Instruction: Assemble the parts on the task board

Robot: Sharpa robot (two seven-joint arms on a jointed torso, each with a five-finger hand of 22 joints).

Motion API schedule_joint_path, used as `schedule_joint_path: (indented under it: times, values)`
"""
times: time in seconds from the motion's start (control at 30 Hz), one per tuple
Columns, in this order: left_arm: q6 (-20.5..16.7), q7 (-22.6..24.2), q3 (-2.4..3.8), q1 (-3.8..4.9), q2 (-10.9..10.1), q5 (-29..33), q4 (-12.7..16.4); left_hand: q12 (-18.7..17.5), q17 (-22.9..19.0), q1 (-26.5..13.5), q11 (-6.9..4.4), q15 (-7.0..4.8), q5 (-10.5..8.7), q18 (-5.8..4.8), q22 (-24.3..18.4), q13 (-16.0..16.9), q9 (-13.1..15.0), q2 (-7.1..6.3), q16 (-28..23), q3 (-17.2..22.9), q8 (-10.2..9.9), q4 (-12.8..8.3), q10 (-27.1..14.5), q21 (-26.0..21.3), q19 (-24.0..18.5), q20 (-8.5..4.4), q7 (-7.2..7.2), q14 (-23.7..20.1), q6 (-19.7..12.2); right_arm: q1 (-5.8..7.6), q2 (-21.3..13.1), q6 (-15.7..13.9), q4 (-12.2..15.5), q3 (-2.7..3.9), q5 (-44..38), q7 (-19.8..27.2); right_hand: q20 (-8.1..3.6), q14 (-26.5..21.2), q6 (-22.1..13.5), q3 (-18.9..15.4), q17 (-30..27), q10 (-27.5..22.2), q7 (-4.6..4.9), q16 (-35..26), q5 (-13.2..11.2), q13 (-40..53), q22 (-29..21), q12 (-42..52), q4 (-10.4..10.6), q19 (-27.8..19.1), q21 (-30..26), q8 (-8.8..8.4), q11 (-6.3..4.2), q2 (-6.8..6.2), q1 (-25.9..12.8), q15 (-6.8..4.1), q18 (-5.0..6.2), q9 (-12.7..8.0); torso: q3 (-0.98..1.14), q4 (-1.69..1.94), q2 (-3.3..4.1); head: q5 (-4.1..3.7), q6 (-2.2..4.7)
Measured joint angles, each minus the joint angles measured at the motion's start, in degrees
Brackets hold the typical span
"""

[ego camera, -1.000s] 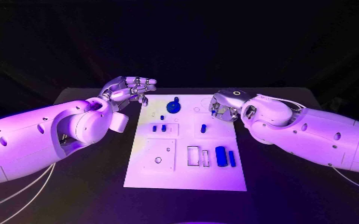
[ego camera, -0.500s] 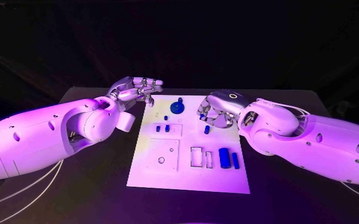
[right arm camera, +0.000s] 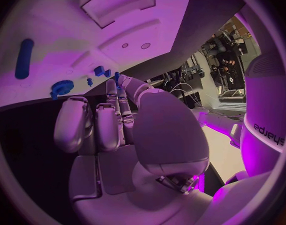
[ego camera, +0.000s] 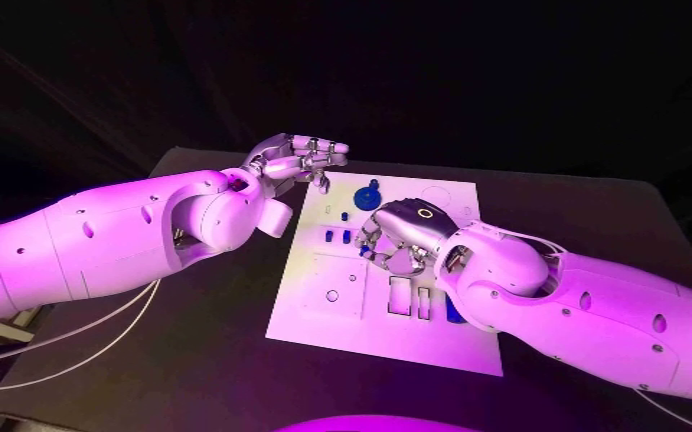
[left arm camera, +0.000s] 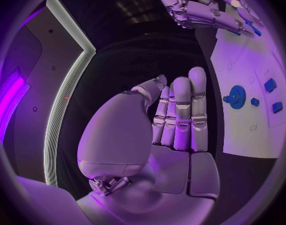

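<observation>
I have the white rectangular task board (ego camera: 320, 297) lying flat in the middle of the black desk (ego camera: 173, 372), and I place everything else against it.

My left robot hand (ego camera: 300, 160) hangs off the board's far left corner, over the desk rather than the plate. In the left wrist view its fingers (left arm camera: 181, 110) stand straight and pressed side by side with the thumb alongside, and nothing sits in the palm, so I read it as released and empty. The blue gear-shaped part with a short stem (ego camera: 366, 195) stands on the board's far end, just beside that hand but not touching it; the left wrist view shows the same gear (left arm camera: 236, 96) apart from the fingertips, with small blue block parts (left arm camera: 270, 85) farther in on the plate.

My right robot hand (ego camera: 395, 237) is over the board's middle, palm down, its fingers curled toward the plate. Two small blue parts (ego camera: 336, 237) lie on the board just beside its fingertips. In the right wrist view a thin blue piece (right arm camera: 117, 78) shows at the tips of its fingers (right arm camera: 112, 101), but I cannot tell whether it is pinched or merely lies behind them. A long blue bar-shaped part (right arm camera: 23, 58) lies on the board, well apart from that hand.
</observation>
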Motion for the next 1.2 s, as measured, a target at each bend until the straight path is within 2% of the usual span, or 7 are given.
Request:
schedule_joint_path:
  times: [0.17,0.27,0.57,0.83,1.2]
  values:
    - [0.08,0.0,0.0,0.0,0.16,0.0,0.07,0.0,0.0,-0.23,0.0,0.0,0.0,0.0,0.0,0.0,0.0,0.23,0.0,0.0,0.0,0.0,0.0,0.0,0.0,0.0,0.0,0.0,0.0,-1.62,1.76,0.0,-1.79,-0.18,-0.3,0.25,0.0,0.0,0.0,0.0,0.0,0.0,0.0,0.0,-0.01,0.0,0.0,0.0,0.0,0.0,0.0,0.04,0.01,0.0,0.0,0.0,0.0,0.0,-0.04,0.07,0.04,1.4,-0.65]
    - [0.11,0.0,0.0,0.0,0.15,0.0,0.08,0.0,0.0,-0.23,0.0,0.0,0.0,0.0,0.0,0.0,0.0,0.23,0.0,0.0,0.0,0.0,0.0,0.0,0.0,0.0,0.0,0.0,0.0,-2.3,2.43,0.01,-2.6,-0.29,-0.49,0.35,0.0,0.0,-0.01,0.0,-0.01,0.0,0.0,0.0,-0.01,0.0,-0.01,0.0,0.0,0.0,0.0,0.08,0.01,0.0,0.0,0.0,0.0,-0.02,-0.03,0.07,0.05,1.89,-1.05]
    - [0.16,-0.01,0.0,0.0,0.14,0.0,0.13,0.0,-0.05,-0.23,0.0,0.0,0.0,0.0,0.01,-0.01,0.0,0.23,0.0,0.0,0.0,0.0,0.0,0.0,0.0,0.0,0.0,0.0,0.0,-3.17,3.32,0.05,-3.87,-0.37,-0.76,0.61,0.0,0.0,-0.02,0.0,0.05,0.0,0.0,-0.01,-0.06,-0.02,-0.01,0.0,0.0,0.0,0.0,0.08,0.02,-0.01,0.0,0.0,0.0,0.04,-0.04,0.01,0.02,3.05,-1.92]
    - [0.21,-0.06,0.0,0.01,0.18,0.0,0.15,0.13,-0.11,-0.23,0.0,0.0,0.0,0.0,-0.09,-0.01,0.01,0.23,0.0,0.0,0.0,0.0,0.0,0.0,0.0,0.0,0.0,0.0,0.0,-3.48,3.83,0.18,-4.73,-0.53,-0.94,0.81,0.0,0.0,-0.04,-0.01,0.12,0.02,-0.01,0.18,0.15,0.02,-0.02,-0.01,0.01,0.0,0.0,0.07,0.04,-0.01,-0.01,0.0,0.0,0.04,-0.02,0.01,-0.01,3.41,-2.58]
    - [0.47,-0.18,0.0,0.02,0.33,0.0,0.02,0.23,-0.11,-0.23,0.0,0.0,0.0,0.0,-0.13,0.03,0.01,0.23,0.0,0.0,0.0,0.0,0.0,-0.21,0.0,0.0,0.0,0.0,0.0,-3.91,4.09,0.71,-5.31,-0.67,-0.99,1.1,0.0,0.0,0.13,-0.01,0.11,-0.06,0.16,0.18,0.15,0.02,-0.03,-0.1,0.01,0.0,0.0,-0.05,0.15,-0.01,-0.01,0.0,0.0,0.09,0.01,-0.03,-0.02,3.86,-2.67]
